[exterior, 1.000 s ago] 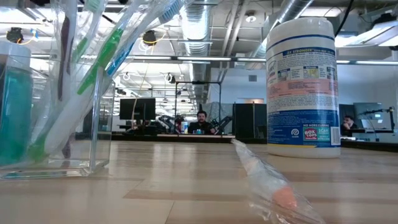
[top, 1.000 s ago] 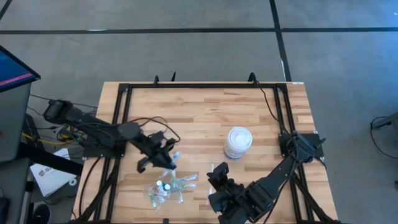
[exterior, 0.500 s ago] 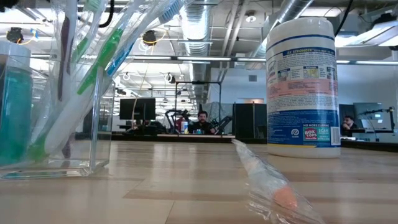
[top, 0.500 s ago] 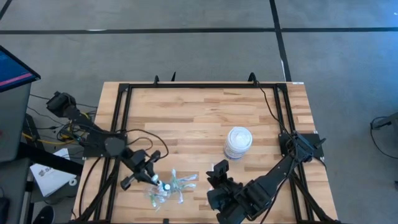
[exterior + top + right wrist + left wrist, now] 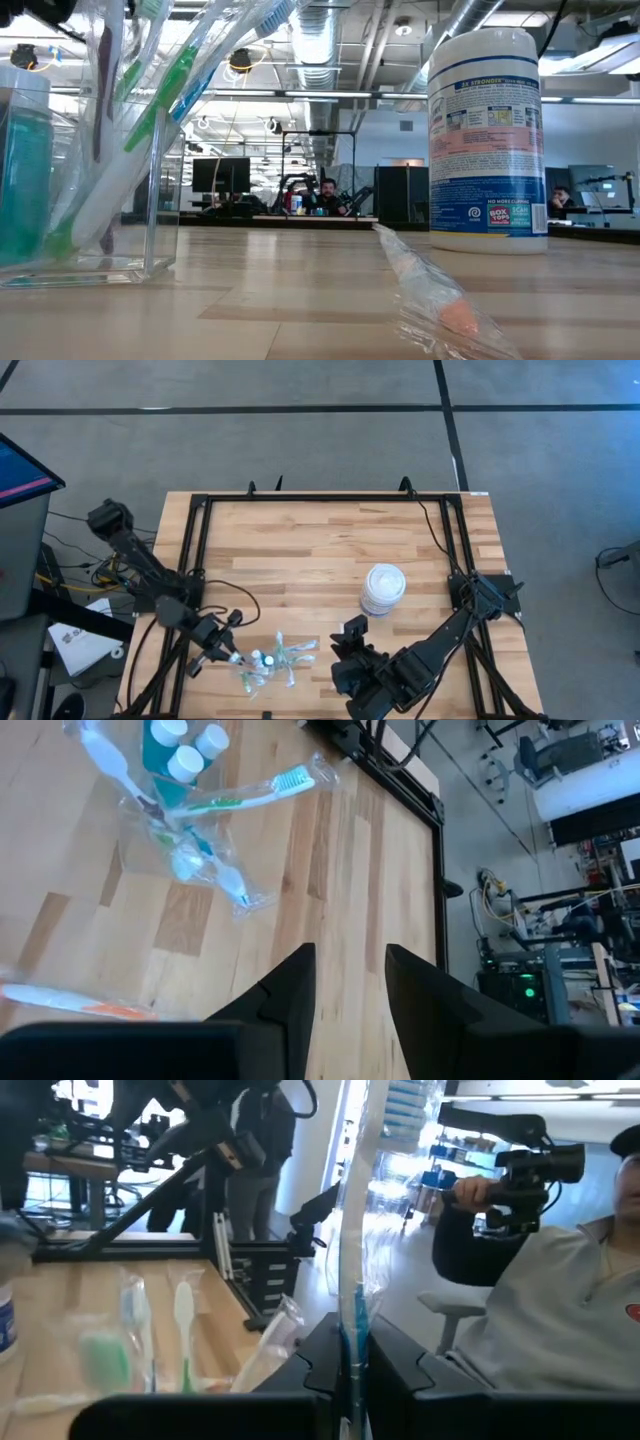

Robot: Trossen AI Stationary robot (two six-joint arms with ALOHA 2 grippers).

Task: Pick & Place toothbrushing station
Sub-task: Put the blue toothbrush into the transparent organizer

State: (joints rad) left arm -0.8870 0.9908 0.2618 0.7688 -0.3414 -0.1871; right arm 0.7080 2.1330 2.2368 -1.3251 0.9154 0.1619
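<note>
The toothbrushing station (image 5: 268,664) sits near the table's near edge, left of the middle. It is a clear holder (image 5: 95,190) with wrapped toothbrushes (image 5: 165,85) leaning in it and white-capped blue bottles (image 5: 185,750) beside them. An orange-accented wrapped toothbrush (image 5: 440,305) lies flat on the wood by itself. My left gripper (image 5: 230,654) is just left of the station, shut on a blue-accented wrapped toothbrush (image 5: 355,1250). My right gripper (image 5: 348,982) hovers open to the right of the station with nothing between its fingers. My left gripper pinches the blue-accented toothbrush through its clear wrapper between the two fingers, on the shaft (image 5: 351,1348). The fingers point level and lie across the brush. The brush sticks out well beyond the fingers, clear of the table.
A white wipes canister (image 5: 383,588) stands right of the table's middle. A black frame rail (image 5: 300,499) runs round the tabletop. A person with a camera (image 5: 540,1280) sits beyond the table's edge, and other people show in the room behind.
My left gripper has moved toward the table's left and near edges and downward, rolling about its own line. It has stayed shut on the toothbrush and now sits at the station's left side.
</note>
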